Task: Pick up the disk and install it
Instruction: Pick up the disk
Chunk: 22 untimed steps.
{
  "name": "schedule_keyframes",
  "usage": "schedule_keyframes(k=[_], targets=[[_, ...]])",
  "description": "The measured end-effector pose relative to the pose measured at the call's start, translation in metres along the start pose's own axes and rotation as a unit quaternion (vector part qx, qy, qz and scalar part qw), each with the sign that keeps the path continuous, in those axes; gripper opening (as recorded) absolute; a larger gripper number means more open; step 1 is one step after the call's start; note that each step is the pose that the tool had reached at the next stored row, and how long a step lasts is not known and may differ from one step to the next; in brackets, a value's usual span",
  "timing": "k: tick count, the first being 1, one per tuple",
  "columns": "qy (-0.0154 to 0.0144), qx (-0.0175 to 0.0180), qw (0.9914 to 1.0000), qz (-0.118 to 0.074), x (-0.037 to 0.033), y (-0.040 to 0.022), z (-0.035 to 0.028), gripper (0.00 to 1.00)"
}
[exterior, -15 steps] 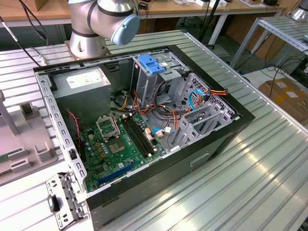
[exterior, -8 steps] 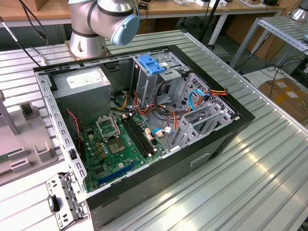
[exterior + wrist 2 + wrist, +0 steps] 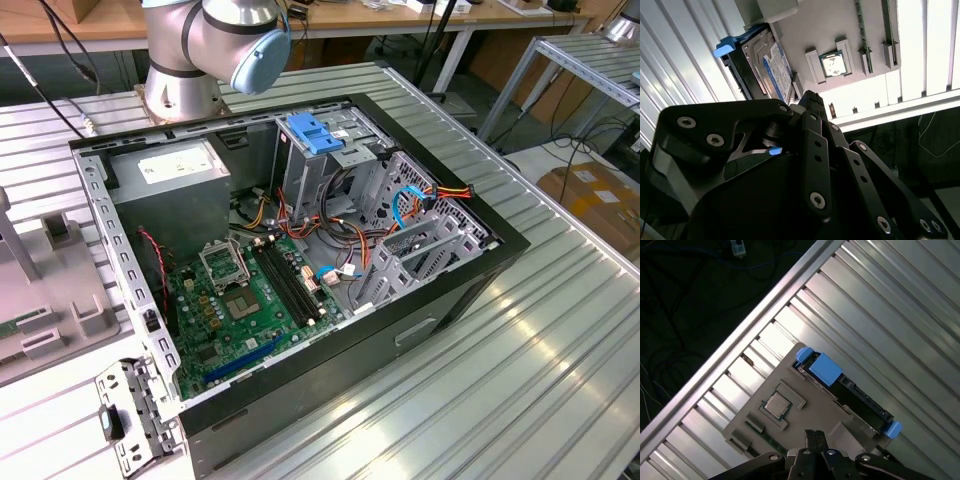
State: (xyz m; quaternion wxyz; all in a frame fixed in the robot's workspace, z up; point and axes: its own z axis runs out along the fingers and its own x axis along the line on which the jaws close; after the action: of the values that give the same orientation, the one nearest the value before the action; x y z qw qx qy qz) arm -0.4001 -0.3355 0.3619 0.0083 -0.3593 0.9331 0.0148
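**Gripper closed and empty above the disk's tray**

The gripper [image 3: 814, 434] hangs over a grey tray [image 3: 812, 412] on the ribbed metal table [image 3: 880, 315]. Its 2 fingers [image 3: 810, 441] are pressed together with nothing between them. The disk [image 3: 859, 401] stands on edge in a slot of that tray, blue rails at both ends, apart from the fingers. A processor chip [image 3: 777, 405] sits in a recess nearby. In the exterior view the open computer case [image 3: 400, 340] lies on the table, its metal cage [image 3: 300, 170] capped in blue.
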Motion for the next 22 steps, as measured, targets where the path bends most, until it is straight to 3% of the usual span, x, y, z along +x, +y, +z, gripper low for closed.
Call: schedule_keyframes(k=[9,22], targets=[[0.0005,-0.0006,0.99976,-0.022,0.0,0.0,0.0,0.11],[0.0012,-0.0015,0.99838,-0.057,0.0,0.0,0.0,0.11]])
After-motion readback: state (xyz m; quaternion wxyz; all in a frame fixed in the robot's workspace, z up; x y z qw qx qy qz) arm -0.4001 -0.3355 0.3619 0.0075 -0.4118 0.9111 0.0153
